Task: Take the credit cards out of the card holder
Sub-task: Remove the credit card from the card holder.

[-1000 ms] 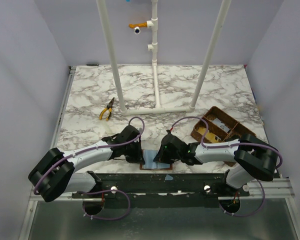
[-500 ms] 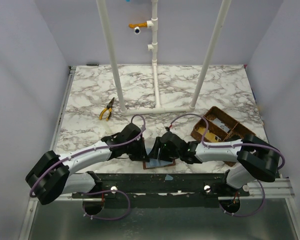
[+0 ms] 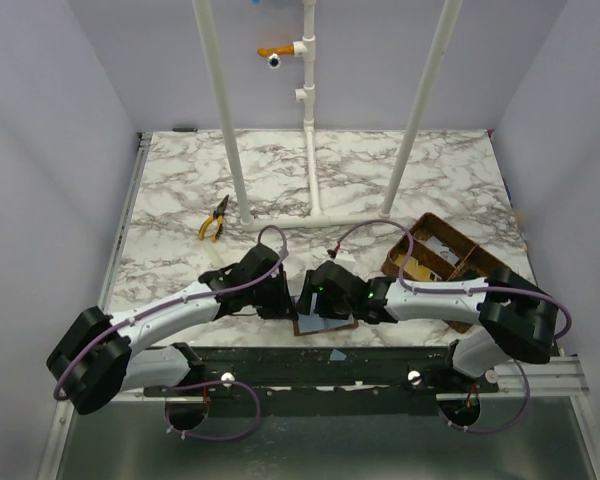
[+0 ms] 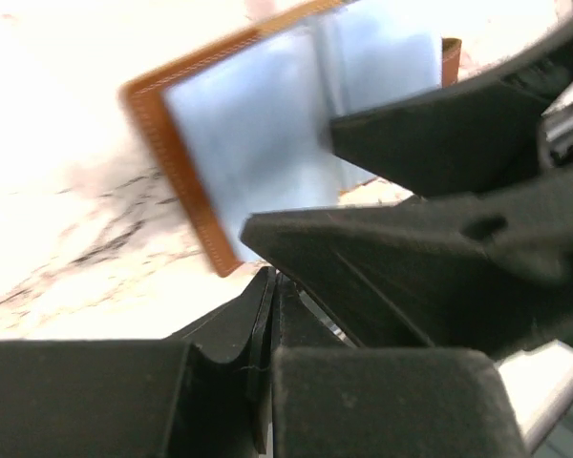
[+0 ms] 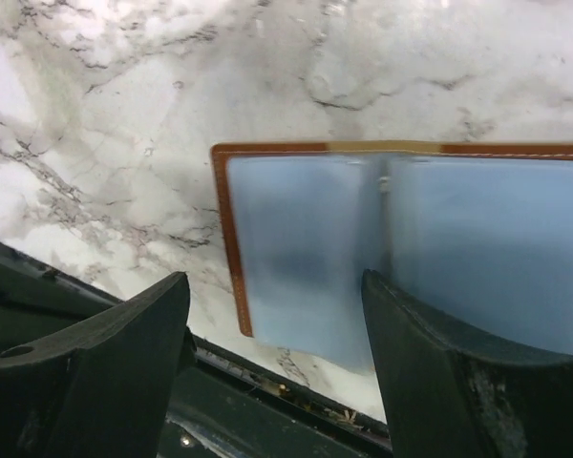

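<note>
Two grippers meet at the near edge of the table (image 3: 380,180), where the card holder (image 5: 411,258) lies open, its long side going left to right. Nearer is the right gripper (image 5: 275,286), open, just above it; the left gripper (image 3: 279,303), shut, sits beside its left end

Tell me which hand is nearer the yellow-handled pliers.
Left. The left hand is nearward and right of the pliers; the right hand lies farther right, over the card holder.

You have one card holder (image 3: 326,324) on the table (image 3: 180,190); at it two hands, left hand (image 3: 283,303) and right hand (image 3: 315,305); one woven basket (image 3: 392,262) to its right; one pair of pliers (image 3: 215,218) and one pipe frame (image 3: 310,214) behind it.
</note>
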